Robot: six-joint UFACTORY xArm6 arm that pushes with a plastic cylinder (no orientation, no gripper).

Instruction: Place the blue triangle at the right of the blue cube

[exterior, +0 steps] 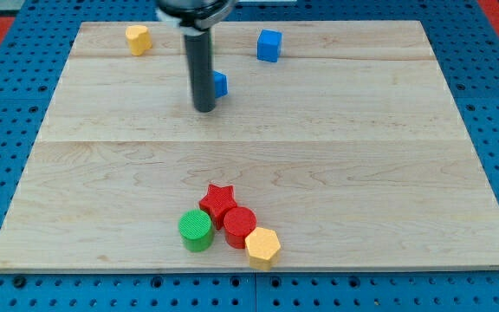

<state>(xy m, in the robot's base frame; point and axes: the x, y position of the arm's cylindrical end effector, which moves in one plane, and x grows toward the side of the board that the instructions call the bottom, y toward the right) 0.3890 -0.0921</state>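
The blue cube point(269, 45) sits near the board's top edge, right of centre. The blue triangle point(220, 84) lies below and to the left of the cube, mostly hidden behind my rod; only its right part shows. My tip point(203, 108) rests on the board just left of and slightly below the triangle, touching or almost touching it. The rod rises from there to the view's top.
A yellow block point(138, 39) sits at the top left. The green star is hidden behind the rod. Near the bottom, a red star point(219, 202), a red cylinder point(240, 227), a green cylinder point(196, 230) and a yellow hexagon point(263, 247) cluster together.
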